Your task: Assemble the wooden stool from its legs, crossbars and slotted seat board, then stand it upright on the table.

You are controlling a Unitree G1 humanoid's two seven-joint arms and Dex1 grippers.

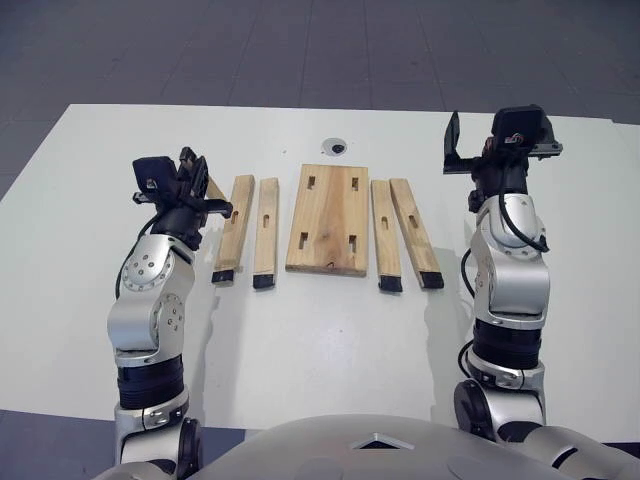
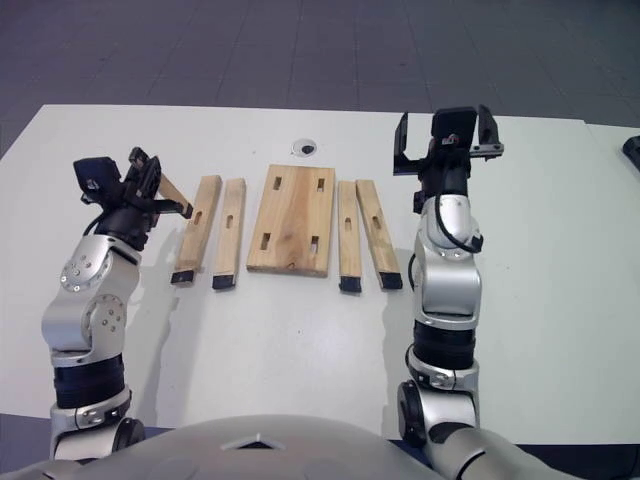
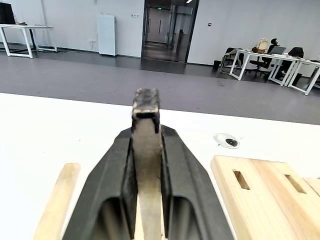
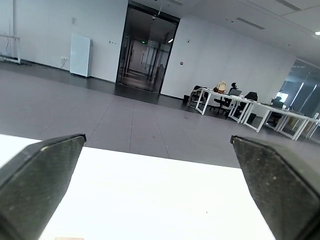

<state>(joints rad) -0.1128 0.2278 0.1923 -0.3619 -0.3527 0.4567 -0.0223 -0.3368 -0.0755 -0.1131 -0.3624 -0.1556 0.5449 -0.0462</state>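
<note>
Left gripper [image 3: 147, 137] is clenched on a slim wooden bar [image 2: 172, 190], taken to be a crossbar. It is held off the table [image 1: 90, 180], dark tip pointing away from the wrist. Right gripper [image 2: 444, 140] is spread, empty and raised beside the parts. Slotted seat board [image 1: 328, 220] lies flat at centre, with two legs [image 1: 233, 228] just to its left and two legs [image 1: 415, 232] just to its right.

Risks, as judged:
- The bar may swivel between the pads, since the grip looks narrow.
- The nearest left leg may be knocked if the bar is lowered carelessly.
- The bar may jam in a slot if misaligned.

No legible writing is found on the wood.
</note>
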